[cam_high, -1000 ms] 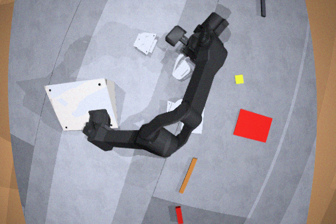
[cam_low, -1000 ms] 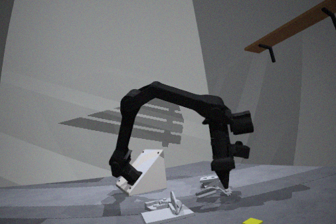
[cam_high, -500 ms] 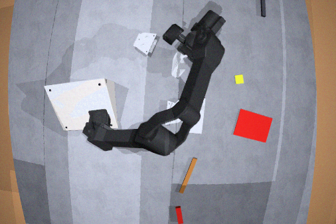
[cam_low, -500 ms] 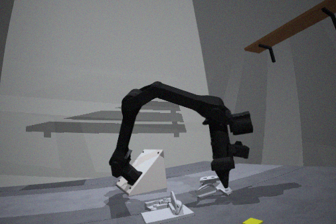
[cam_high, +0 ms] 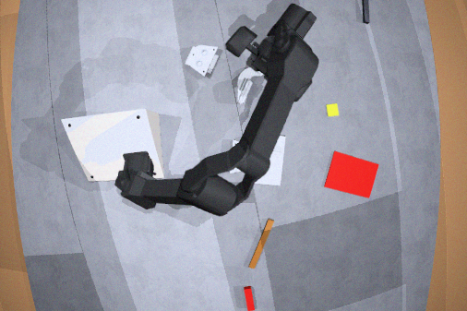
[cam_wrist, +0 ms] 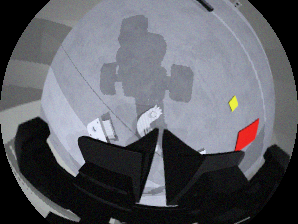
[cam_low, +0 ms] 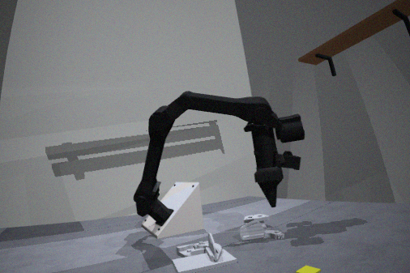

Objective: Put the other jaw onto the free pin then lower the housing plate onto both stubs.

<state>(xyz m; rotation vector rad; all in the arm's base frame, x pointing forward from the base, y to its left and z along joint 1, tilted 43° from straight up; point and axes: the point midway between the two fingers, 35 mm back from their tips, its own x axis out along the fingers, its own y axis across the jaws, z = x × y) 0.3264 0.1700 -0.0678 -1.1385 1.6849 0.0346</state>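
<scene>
My gripper (cam_low: 273, 206) (cam_wrist: 160, 132) points down above the floor, its fingertips nearly together with a narrow gap and nothing between them. A loose white jaw (cam_high: 245, 86) (cam_low: 252, 230) (cam_wrist: 147, 123) lies on the floor below, partly hidden by the arm in the top view. The white housing plate (cam_high: 201, 58) (cam_low: 256, 216) (cam_wrist: 95, 131), with two round holes, is near that jaw, on a small support. The white base plate (cam_high: 273, 176) (cam_low: 190, 266) carries white parts, one standing up like a fin; the arm covers much of it in the top view. The pins are too small to tell.
My arm is mounted on a white wedge (cam_high: 108, 145) (cam_low: 190, 200). A yellow block (cam_high: 332, 110) (cam_low: 308, 270) (cam_wrist: 233, 103), a red slab (cam_high: 352, 174) (cam_wrist: 247, 135), an orange bar (cam_high: 261, 243), a small red bar (cam_high: 249, 298) and a dark bar (cam_high: 365, 8) lie around.
</scene>
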